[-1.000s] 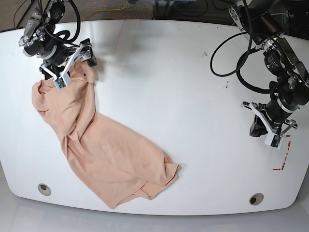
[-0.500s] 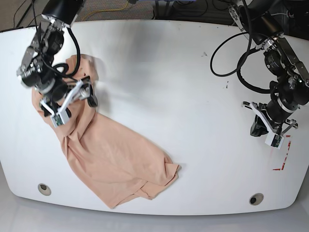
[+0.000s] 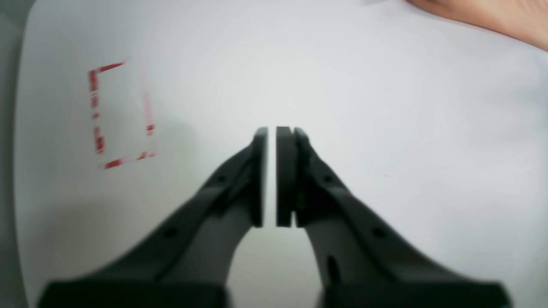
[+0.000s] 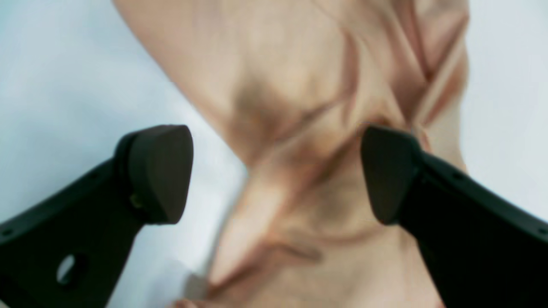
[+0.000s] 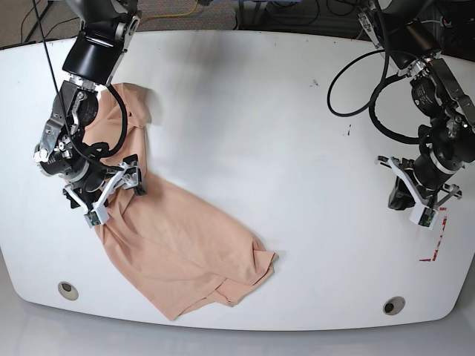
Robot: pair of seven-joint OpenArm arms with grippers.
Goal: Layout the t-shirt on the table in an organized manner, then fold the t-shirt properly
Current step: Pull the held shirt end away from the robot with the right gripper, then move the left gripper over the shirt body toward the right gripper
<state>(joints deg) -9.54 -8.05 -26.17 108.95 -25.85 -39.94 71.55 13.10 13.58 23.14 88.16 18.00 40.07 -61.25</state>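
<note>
The peach t-shirt (image 5: 178, 245) lies crumpled in a long diagonal band on the white table (image 5: 260, 111), from the back left to the front middle, plain side up. My right gripper (image 5: 111, 199) hovers over the shirt's narrow middle. In the right wrist view it is open (image 4: 274, 171), with wrinkled fabric (image 4: 308, 141) under and between the fingers and nothing gripped. My left gripper (image 5: 415, 208) is over bare table at the far right. In the left wrist view it is shut and empty (image 3: 272, 132), with a shirt edge (image 3: 492, 17) at the top right corner.
A red-marked rectangle (image 5: 438, 237) lies beside the left gripper and also shows in the left wrist view (image 3: 120, 115). Two grommet holes sit near the front edge, one at the left (image 5: 67, 290) and one at the right (image 5: 394, 305). Black cables (image 5: 356, 81) hang at the back right.
My right gripper has moved from the shirt's back end toward the front, now over its middle. The shirt's back end lies as before on the table. The left arm has barely moved.
</note>
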